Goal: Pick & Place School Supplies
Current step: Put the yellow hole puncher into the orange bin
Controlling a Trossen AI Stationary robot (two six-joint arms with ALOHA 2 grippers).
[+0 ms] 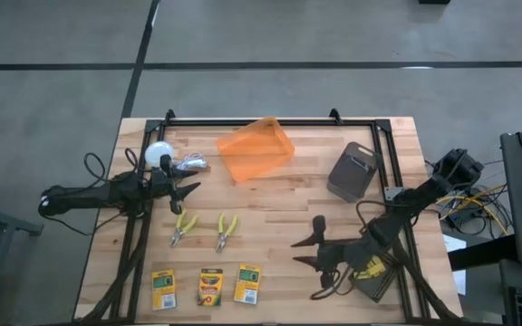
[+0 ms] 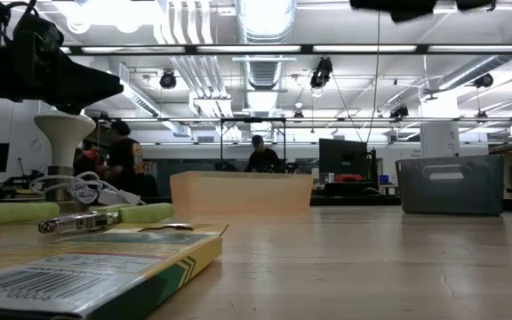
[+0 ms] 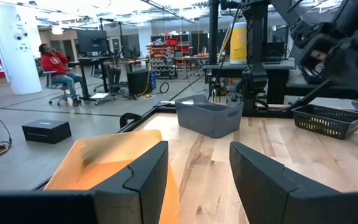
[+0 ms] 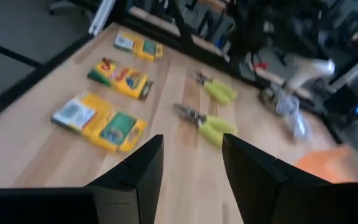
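Three flat yellow-and-green crayon boxes [image 1: 210, 286] lie in a row near the table's near edge and also show in the right wrist view as crayon boxes [image 4: 120, 78]. Two yellow-handled plier tools [image 1: 205, 229] lie flat just beyond them, seen again as plier tools [image 4: 207, 126]. My left gripper [image 1: 188, 192] is open above the table, beyond the pliers and beside the white flared stand. My right gripper [image 1: 302, 252] is open, right of the crayon boxes, its fingers pointing toward them. Something yellow [image 1: 370, 266] shows under the right arm; I cannot tell whether it is the tiny blocks.
A translucent orange bin [image 1: 256, 149] sits at the far middle of the table and a grey bin [image 1: 352, 170] to its right. A white flared stand with a cable [image 1: 159, 156] stands by the left gripper. A dark mesh basket [image 3: 328, 119] lies near the right arm. People sit in the room beyond.
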